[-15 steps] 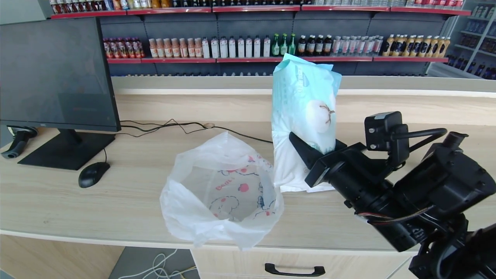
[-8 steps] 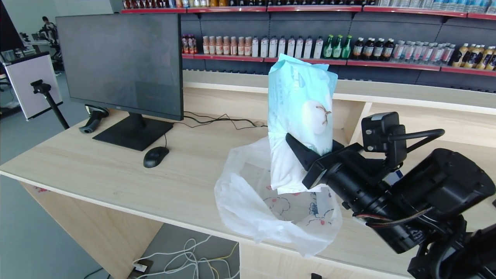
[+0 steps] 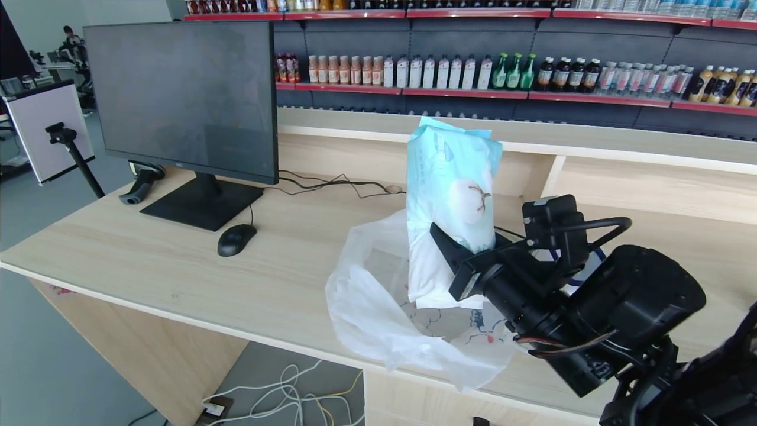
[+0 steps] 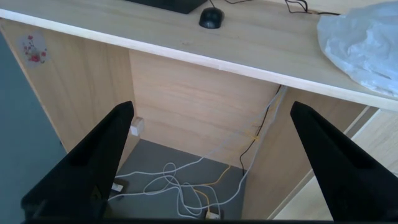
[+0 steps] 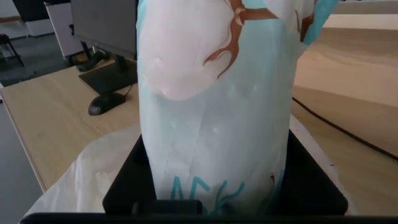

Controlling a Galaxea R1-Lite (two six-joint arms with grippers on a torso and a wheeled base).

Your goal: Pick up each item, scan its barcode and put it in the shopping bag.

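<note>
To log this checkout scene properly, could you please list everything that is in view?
shopping bag: one, translucent white, red prints, front edge of the counter.
pack: one, pale blue and white, upright over the shopping bag.
monitor: one, black, counter's left.
mouse: one, black, before the monitor.
handheld scanner: one, black, left of the monitor.
cables: several, dark, behind the shopping bag.
bottles: many, mixed colours, back shelves.
right claw: one, black, shut on the pack.
left claw: one, black, open, before the counter.
</note>
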